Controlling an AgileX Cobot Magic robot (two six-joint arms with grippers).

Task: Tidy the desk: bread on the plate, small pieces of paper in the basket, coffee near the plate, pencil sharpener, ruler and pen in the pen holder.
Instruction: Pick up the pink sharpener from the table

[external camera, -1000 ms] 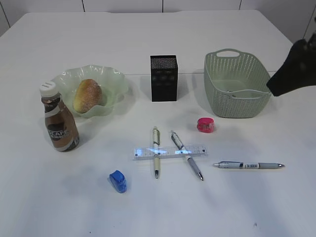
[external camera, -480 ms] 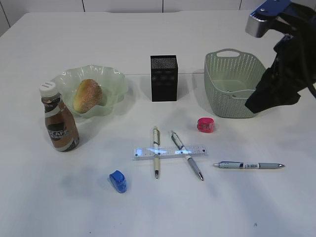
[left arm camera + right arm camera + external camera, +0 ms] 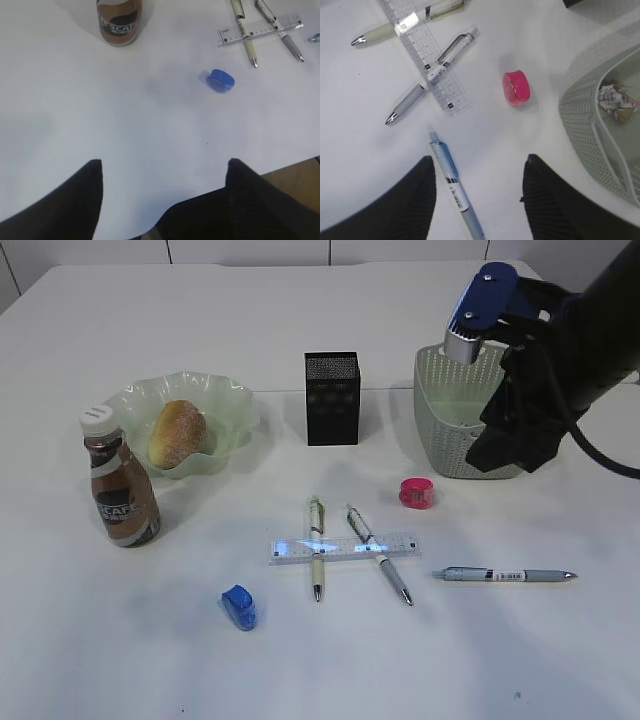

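Desk: ruler (over 2 pens).

The bread lies in the plate at far left, the coffee standing just in front. The pen holder stands mid-table. The right arm hangs over the basket. Nearer lie a pink sharpener, the ruler across two pens, a third pen and a blue sharpener

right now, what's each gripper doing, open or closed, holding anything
Left gripper: open, holding nothing, above bare desk.
Right gripper: open, holding nothing, above the desk beside the basket.
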